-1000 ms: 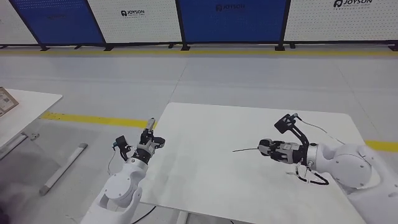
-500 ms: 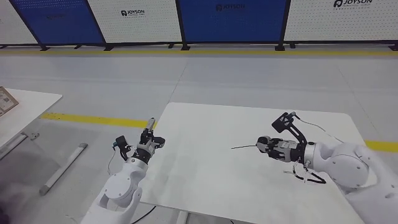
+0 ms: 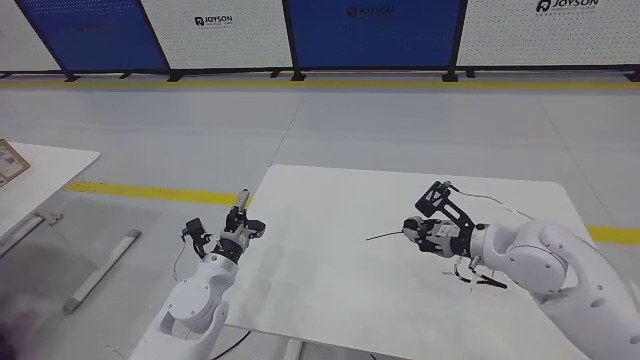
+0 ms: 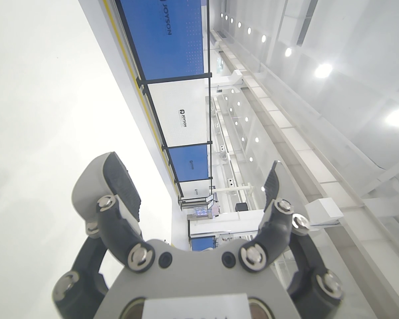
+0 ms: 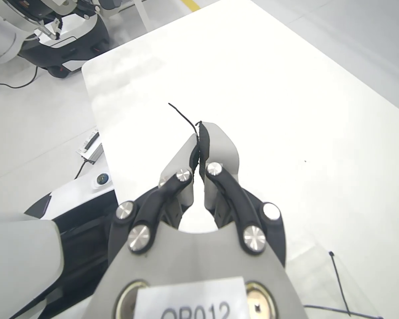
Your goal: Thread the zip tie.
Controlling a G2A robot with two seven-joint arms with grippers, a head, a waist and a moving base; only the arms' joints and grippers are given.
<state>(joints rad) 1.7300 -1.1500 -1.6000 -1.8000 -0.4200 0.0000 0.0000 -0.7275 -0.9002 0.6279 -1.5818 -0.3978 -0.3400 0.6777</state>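
Zip tie [image 5: 183, 116] sits pinched in the right gripper [image 5: 199, 131], over the table [image 5: 286, 84], its thin end poking out free. No loop shows, so threading looks not yet begun — the left gripper [image 4: 196, 175] hangs wide and empty by the table's edge, well apart

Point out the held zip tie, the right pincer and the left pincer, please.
zip tie [image 5: 185, 117]: right wrist view, on the free strand beyond the fingertips.
right pincer [image 5: 199, 132]: right wrist view, midway between its shut fingertips.
left pincer [image 4: 195, 160]: left wrist view, in the gap midway between its open fingertips.
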